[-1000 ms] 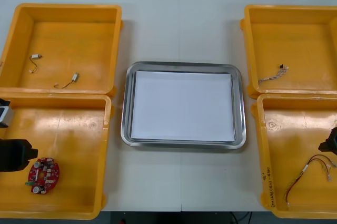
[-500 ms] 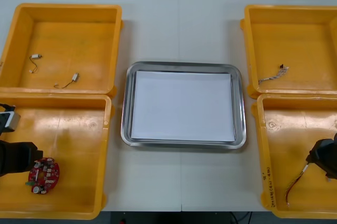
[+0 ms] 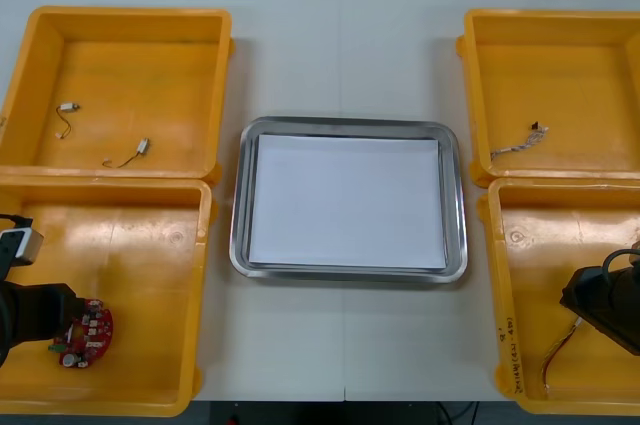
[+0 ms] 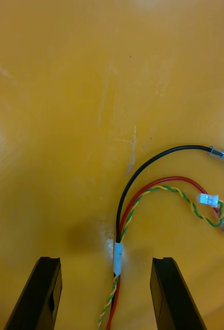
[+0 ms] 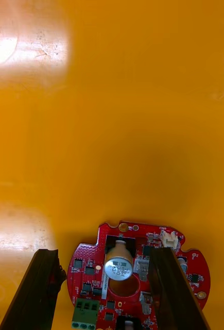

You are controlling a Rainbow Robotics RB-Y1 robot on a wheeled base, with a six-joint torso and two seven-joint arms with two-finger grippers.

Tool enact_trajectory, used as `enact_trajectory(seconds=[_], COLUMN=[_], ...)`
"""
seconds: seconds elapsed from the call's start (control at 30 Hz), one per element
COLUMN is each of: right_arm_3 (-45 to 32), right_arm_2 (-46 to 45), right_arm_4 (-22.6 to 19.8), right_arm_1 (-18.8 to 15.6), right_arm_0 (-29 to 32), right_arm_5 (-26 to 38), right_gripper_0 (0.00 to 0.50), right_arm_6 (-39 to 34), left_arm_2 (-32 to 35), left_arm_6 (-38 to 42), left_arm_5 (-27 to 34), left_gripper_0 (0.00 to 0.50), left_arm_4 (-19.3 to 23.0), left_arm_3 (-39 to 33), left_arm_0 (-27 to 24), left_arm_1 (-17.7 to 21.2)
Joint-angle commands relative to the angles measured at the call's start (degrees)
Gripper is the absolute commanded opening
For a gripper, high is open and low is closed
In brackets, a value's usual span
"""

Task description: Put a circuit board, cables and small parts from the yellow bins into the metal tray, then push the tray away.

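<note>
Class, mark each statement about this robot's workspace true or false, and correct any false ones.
1. The red circuit board lies in the metal tray. False: it lies in the near left yellow bin, between the left gripper's open fingers.
2. The right gripper is open, with the cable bundle between its fingers. True.
3. The far left yellow bin holds two small metal parts. True.
4. The far right yellow bin holds a second circuit board. False: it holds one twisted cable.
</note>
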Motion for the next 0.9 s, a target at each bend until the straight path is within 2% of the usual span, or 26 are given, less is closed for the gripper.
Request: enact_trajectory(seconds=[0.03,0.53,0.57,0.6,0.63,0.67,0.7,0.9], right_arm_3=[-0.27,0.08,0.17,0.44,0.79,1.05,1.49,2.72], right_arm_2=[0.6,1.92,2.01,2.01,2.1,2.1,2.1,2.19], right_arm_4=[0.53,0.36,0.27,0.27,0.18,0.18,0.09,-0.35], right_arm_1=[0.55,0.55,0.64,0.73,0.82,0.9,0.99,1.52], right_arm_0=[1.64,5.15,5.24,5.42,5.5,5.5,5.5,5.5], right_arm_5=[-0.6,-6.49,-6.67,-7.11,-7.55,-7.81,-8.16,-9.13], right_gripper_0=[0.5,0.5,0.5,0.5,0.5,0.5,0.5,0.5], right_arm_6=[-2.57,-3.1,-3.1,-3.1,-3.1,-3.1,-3.1,-3.1], left_arm_2=[-2.06,-2.85,-2.85,-2.85,-2.85,-2.85,-2.85,-2.85], left_arm_6=[-7.6,-8.39,-8.48,-8.48,-8.57,-8.57,-8.57,-8.57], left_arm_5=[-2.89,-4.3,-4.3,-4.3,-4.3,-4.3,-4.3,-4.3], left_gripper_0=[0.5,0.5,0.482,0.356,0.199,0.111,0.004,0.0], left_arm_4=[-1.01,-1.19,-1.19,-1.19,-1.1,-1.1,-1.1,-1.1], left_arm_3=[1.09,1.97,1.97,1.97,1.97,1.97,1.97,1.97], left_arm_0=[2.09,2.44,2.36,2.36,2.36,2.36,2.36,2.18], left_arm_1=[0.54,0.54,0.54,0.54,0.54,0.54,0.54,0.54])
